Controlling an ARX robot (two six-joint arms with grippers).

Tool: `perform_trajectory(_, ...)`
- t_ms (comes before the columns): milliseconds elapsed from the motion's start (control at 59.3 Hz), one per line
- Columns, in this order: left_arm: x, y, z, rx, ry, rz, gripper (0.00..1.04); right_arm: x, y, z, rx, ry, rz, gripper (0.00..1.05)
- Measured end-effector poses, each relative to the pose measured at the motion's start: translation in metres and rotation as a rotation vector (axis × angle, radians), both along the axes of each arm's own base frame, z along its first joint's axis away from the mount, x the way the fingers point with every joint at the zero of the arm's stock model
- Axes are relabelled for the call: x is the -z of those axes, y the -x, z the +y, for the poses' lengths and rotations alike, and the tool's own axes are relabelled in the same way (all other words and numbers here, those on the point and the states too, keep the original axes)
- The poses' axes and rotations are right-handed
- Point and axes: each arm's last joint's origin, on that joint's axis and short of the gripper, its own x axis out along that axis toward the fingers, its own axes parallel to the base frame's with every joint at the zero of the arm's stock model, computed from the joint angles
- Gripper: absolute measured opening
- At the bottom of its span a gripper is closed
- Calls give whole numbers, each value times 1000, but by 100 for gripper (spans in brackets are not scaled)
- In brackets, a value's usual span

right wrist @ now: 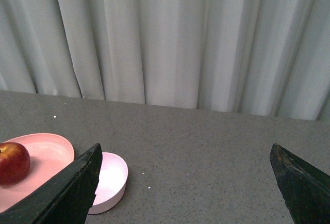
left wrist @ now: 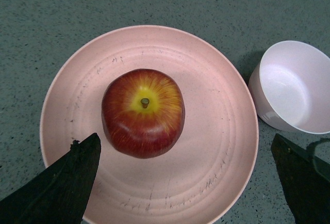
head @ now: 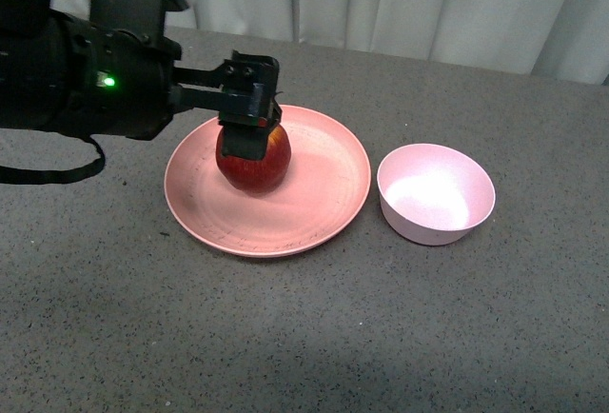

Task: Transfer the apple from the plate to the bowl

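My L gripper (head: pixel 249 120), jaws wide open, hangs straight above the round glossy dark-red apple (left wrist: pixel 143 113), sitting stem-up near centre of the wide salmon-pink plate (left wrist: pixel 216 79). Small pale-pink bowl (head: pixel 436 194) just beside plate. R gripper (right wrist: pixel 185 149), also open, is farther off.

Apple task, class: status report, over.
Left gripper open near glossy dark-red apple. Right gripper open, aside. Apple on wide salmon-pink plate. Deep pale pink bowl empty, unobstructed.

Apple (left wrist: pixel 143 111): glossy dark red with a yellow patch at the stem, stem up. It sits directly below the left claw (head: pixel 249 132), on the plate (head: pixel 324 206). Plate: wide, shallow, salmon-pink, speckled. Bowl (head: pixel 436 192): deep, pale pink, upright, to the claw's right, just beside the plate.
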Motion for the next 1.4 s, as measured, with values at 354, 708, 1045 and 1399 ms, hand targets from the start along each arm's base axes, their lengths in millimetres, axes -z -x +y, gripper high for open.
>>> perform_trajectory(354,22,-33,-22,1,-61,36,98,0,0,0,0,0,0,95)
perform_trajectory(708,43,-46,-21,-21,-117,53,98,0,0,0,0,0,0,95)
perform_trajectory(1045,57,-49,-19,-31,-146,82,98,0,0,0,0,0,0,95)
perform_trajectory(1399,54,-48,-21,-18,-134,76,68,0,0,0,0,0,0,95)
